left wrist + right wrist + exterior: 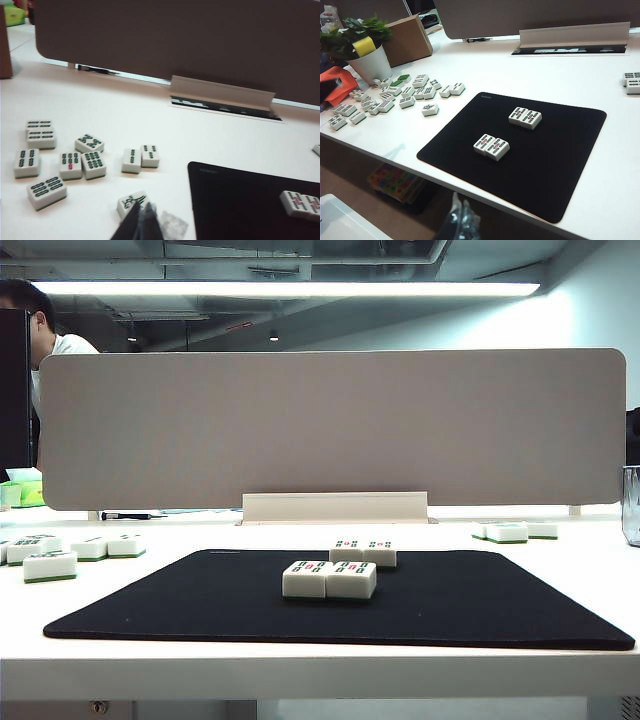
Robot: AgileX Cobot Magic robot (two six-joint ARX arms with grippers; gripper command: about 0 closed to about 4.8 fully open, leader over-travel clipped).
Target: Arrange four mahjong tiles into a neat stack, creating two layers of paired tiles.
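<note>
- The four mahjong tiles lie as two side-by-side pairs on the black mat point(560, 165): near pair point(491, 146), far pair point(525, 117), both well ahead of the right pincer point(461, 220).
- Judged small, rigid, smooth-sided and light; best pinched across a pair's outer ends so both lift together.
- Left pincer point(141, 225) is closed and empty, over the worktop point(150, 120) just beside a loose tile point(131, 202), the mat off to one side.
- Right pincer's tips look together, empty; I cannot tell for sure.

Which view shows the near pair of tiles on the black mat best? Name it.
The right wrist view: the near pair lies whole and unblocked, faces readable. The exterior view shows the same pair low from the side. The left wrist view catches only a blurred pair at its edge; which pair, I cannot tell.
</note>
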